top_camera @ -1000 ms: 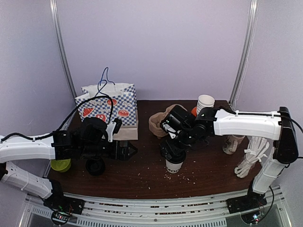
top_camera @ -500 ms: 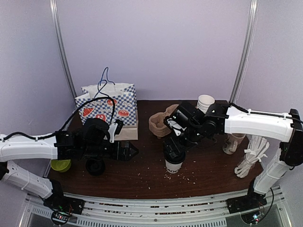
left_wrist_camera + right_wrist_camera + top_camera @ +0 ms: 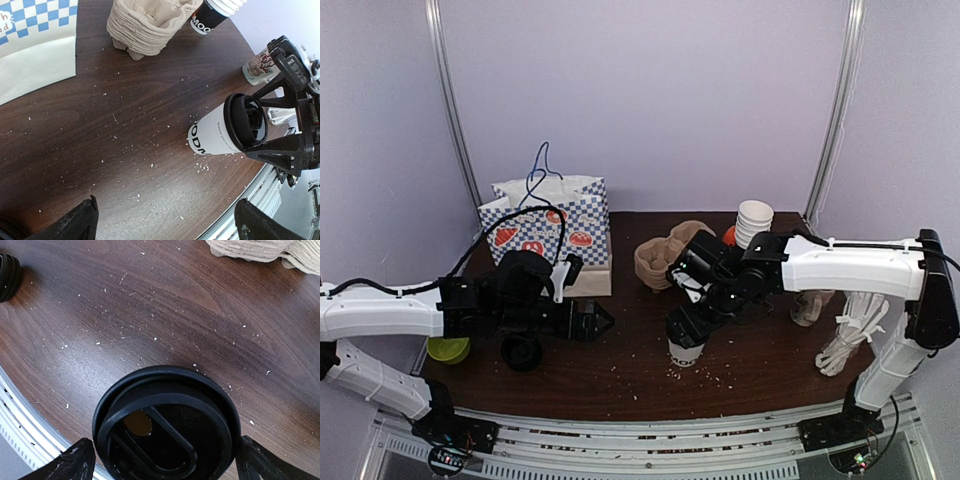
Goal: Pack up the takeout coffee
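The takeout coffee (image 3: pixel 687 353) stands upright near the table's front edge, a paper cup with a white upper part, black lettered base and black lid (image 3: pixel 165 422). In the left wrist view the takeout coffee (image 3: pixel 218 134) is at the right, with the right arm's fingers (image 3: pixel 280 150) beside its lid. My right gripper (image 3: pixel 167 460) hangs straight over it, open, one finger on each side of the lid rim. My left gripper (image 3: pixel 167 227) is open over bare table to the cup's left, holding nothing; from above the left gripper (image 3: pixel 588 320) points toward the cup.
A blue-checked paper bag (image 3: pixel 552 235) stands at the back left. Stacked cardboard cup carriers (image 3: pixel 665 255) and a stack of lidless cups (image 3: pixel 753 220) sit behind the coffee. A pile of black lids (image 3: pixel 522 352) and a green bowl (image 3: pixel 448 348) lie front left, a glass (image 3: pixel 807 305) at right.
My right gripper has dropped lower over the cup, so its fingers now flank the lid. The left gripper has crept slightly to the right. Both stay open.
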You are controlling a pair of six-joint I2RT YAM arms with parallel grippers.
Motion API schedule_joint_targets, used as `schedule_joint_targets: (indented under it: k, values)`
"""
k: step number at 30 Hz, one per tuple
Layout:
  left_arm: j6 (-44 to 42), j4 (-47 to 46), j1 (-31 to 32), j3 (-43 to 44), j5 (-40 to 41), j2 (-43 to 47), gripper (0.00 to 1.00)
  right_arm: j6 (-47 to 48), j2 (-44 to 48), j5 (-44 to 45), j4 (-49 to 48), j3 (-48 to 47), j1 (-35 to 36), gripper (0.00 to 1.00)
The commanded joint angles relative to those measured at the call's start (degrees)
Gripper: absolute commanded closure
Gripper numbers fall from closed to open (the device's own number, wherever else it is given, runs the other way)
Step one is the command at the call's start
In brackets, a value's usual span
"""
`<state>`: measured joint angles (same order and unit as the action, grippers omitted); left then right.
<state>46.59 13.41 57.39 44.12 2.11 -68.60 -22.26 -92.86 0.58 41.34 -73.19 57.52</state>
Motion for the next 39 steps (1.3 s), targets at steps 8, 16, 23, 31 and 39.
schedule_joint_targets:
  k: [8,16,23,31,39]
  values:
    - [0.34,-2.3,0.01,0.74,-0.44,-0.84,0.02,-0.33,-1.84,0.31,-2.3,2.44,-0.14,0.01]
    - [0.56,-2.29,0.01,0.79,-0.18,-1.14,0.02,-0.24,-0.6,0.67,-2.86,2.78,-0.41,0.12]
    - [0.62,-2.3,0.02,0.84,0.01,-1.62,0.02,-0.83,2.26,3.37,-2.85,4.03,-1.23,0.18]
    - [0.54,-2.42,0.01,1.31,0.14,-2.73,0.02,-0.74,7.9,6.46,-2.06,7.25,-5.23,0.18]
    - [0.48,-2.51,0.01,1.63,-0.17,-4.02,0.02,2.49,11.24,5.27,-3.77,11.96,-15.95,0.18]
